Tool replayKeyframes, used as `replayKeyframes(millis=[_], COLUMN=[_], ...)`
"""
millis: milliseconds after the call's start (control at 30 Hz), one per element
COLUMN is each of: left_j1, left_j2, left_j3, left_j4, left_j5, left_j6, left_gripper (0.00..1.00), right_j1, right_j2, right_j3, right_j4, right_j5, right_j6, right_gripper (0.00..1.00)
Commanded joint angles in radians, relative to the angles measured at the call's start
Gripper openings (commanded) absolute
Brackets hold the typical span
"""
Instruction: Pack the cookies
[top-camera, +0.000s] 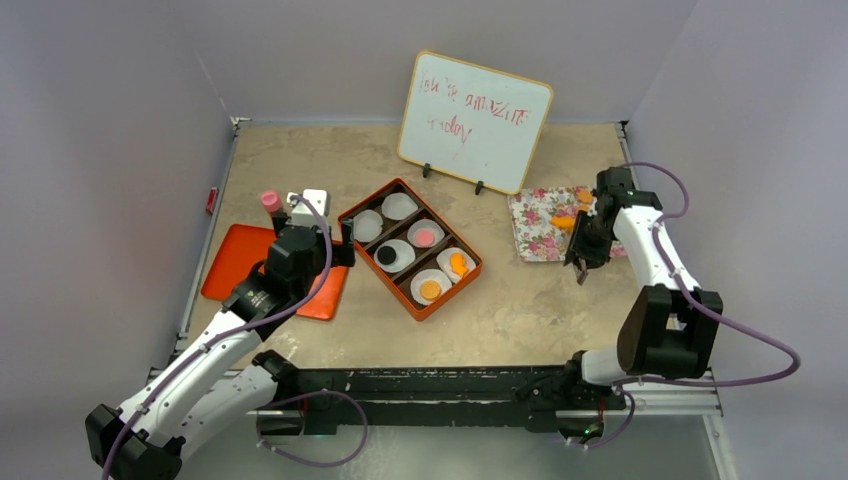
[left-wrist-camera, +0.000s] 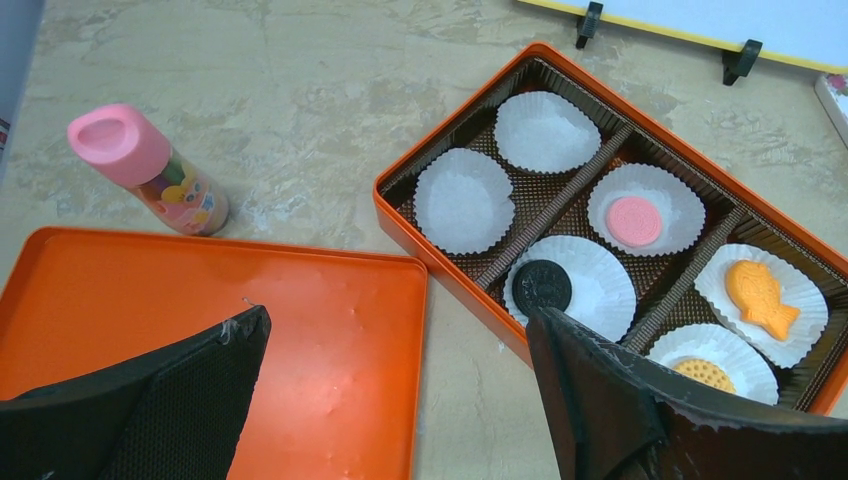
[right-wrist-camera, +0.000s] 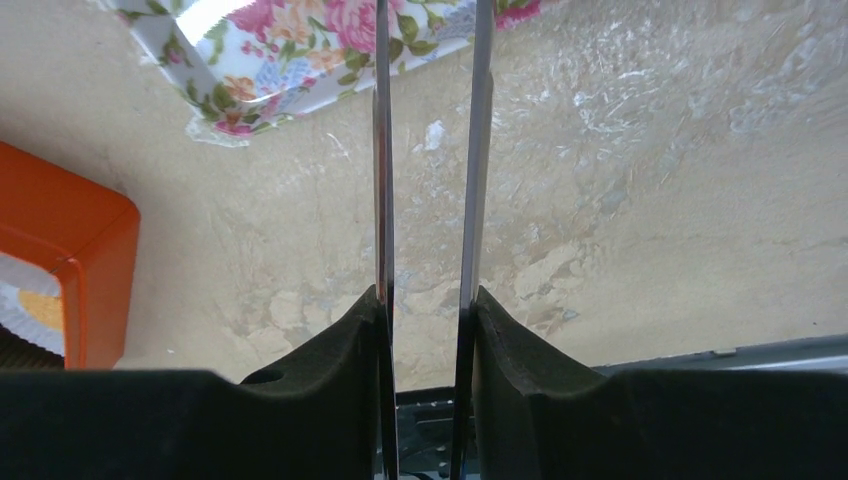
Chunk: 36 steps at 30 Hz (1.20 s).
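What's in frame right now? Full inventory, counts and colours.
table: one, beige
box: one, orange, divided, table centre
paper cups: six, white, in the box, two empty
cookies: four in cups, one each: pink, black, orange fish shape, orange round; more orange ones on the floral plate, count unclear
floral plate: one, right of the box
flat tray: one, orange, left of the box
bottle: one, pink cap, beyond the tray
whiteboard: one, red writing, back of table
tongs: one, metal, in right gripper
left gripper: open, over tray and box edge
right gripper: closed on tongs, by the plate
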<state>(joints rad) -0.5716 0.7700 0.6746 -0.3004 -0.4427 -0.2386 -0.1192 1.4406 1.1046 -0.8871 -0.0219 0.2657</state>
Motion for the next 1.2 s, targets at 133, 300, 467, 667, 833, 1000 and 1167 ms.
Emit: replayKeyframes(millis=[133, 300, 467, 667, 833, 1000, 1167], left_j1=[0.003, 0.003, 0.003, 0.004, 0.006, 0.006, 0.004], left_j2=[-0.006, -0.002, -0.003, -0.005, -0.007, -0.003, 0.005], left_j3=[-0.003, 0.000, 0.002, 0.004, 0.006, 0.009, 0.013], left_j4=[0.037, 0.033, 0.028, 0.022, 0.012, 0.007, 0.003], left_j5=[-0.039, -0.076, -0.111, -0.153, -0.187, -0.210, -0.211], left_j6=[0.020, 0.008, -0.003, -0.017, -0.027, -0.037, -0.042], left_gripper=[0.99, 0.99, 0.99, 0.99, 1.00, 1.00, 1.00], right_j1=[-0.002, 0.007, 0.048, 0.158, 0.278, 0.385, 0.482], right_j2=[-0.076, -0.083, -0.094, -0.075, -0.041, 0.012, 0.090], right_j3=[0.086, 0.125, 0.179, 0.249, 0.309, 0.376, 0.439], right_j4=[-0.048, -0.060, -0.060, -0.054, -0.017, 0.023, 0.059], right_j5=[-0.081, -0.117, -0.165, -0.132, -0.116, -0.111, -0.102], right_j6=[-0.033, -0.046, -0.052, -0.057, -0.055, -0.045, -0.034], right_gripper=[0.19, 0.18, 0.17, 0.17, 0.17, 0.17, 0.17])
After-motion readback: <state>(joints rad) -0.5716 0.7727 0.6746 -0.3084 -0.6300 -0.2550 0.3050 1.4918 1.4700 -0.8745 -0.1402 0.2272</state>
